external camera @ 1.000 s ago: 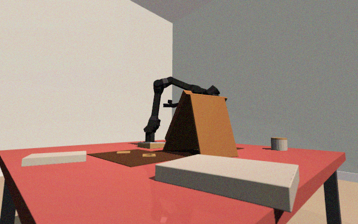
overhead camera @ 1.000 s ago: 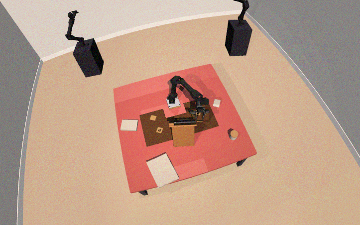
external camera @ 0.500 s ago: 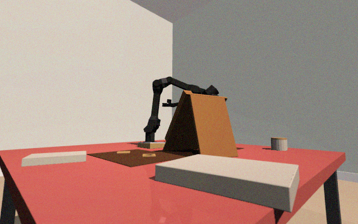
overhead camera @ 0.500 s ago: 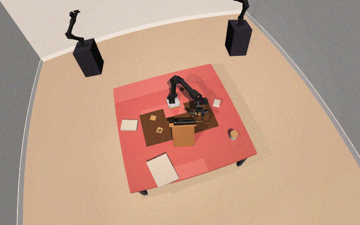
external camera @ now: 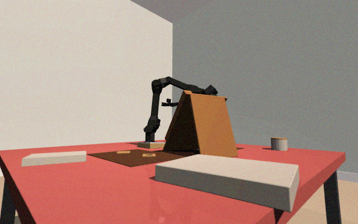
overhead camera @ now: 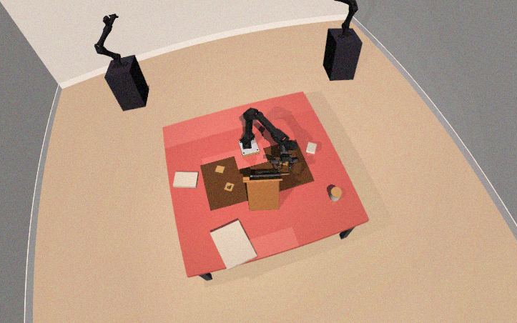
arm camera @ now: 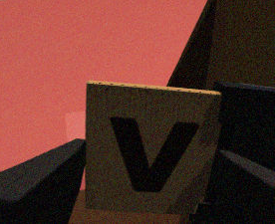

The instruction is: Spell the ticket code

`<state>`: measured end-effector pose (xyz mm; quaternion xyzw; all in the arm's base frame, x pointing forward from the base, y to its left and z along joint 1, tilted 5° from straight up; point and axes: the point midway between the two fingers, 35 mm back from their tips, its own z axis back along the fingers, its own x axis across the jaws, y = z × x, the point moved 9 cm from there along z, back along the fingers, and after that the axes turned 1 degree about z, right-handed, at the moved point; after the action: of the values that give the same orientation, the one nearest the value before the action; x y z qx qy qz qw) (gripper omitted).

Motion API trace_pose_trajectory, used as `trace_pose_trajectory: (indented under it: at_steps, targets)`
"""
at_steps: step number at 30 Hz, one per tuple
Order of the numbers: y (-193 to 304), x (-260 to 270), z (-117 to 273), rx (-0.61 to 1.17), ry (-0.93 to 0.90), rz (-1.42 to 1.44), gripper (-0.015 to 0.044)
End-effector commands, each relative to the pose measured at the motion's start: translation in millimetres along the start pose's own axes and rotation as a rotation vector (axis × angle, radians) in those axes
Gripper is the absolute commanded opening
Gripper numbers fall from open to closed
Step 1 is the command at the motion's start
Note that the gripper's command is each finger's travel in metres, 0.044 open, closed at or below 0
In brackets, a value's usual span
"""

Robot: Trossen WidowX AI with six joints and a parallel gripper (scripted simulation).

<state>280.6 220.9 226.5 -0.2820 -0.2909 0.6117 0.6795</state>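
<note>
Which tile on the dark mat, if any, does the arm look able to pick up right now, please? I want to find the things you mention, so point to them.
Probably neither: the gripper (overhead camera: 284,164) (arm camera: 150,154) already holds the V tile (arm camera: 149,153), though the space above both mat tiles looks free.

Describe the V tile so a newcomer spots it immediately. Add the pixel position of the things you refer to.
On the red table (overhead camera: 268,256) (external camera: 105,195), find the black arm (overhead camera: 270,126) (external camera: 155,105) reaching toward the orange-brown board (overhead camera: 263,196) (external camera: 213,125). At the arm's end, the jaws grip a thin square tile (arm camera: 149,109) with a bold dark V. Unlike the two tiles lying flat on the brown mat (overhead camera: 222,200) (external camera: 130,162), this one is held.
</note>
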Motion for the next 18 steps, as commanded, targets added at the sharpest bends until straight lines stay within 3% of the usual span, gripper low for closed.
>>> trace_pose_trajectory:
  at_steps: [1, 18]
  targets:
    - [2.2, -3.0, -0.5, 0.007, -0.002, 0.005, 0.0000]
    - [2.6, -11.4, -0.7, 0.007, -0.002, 0.006, 0.0000]
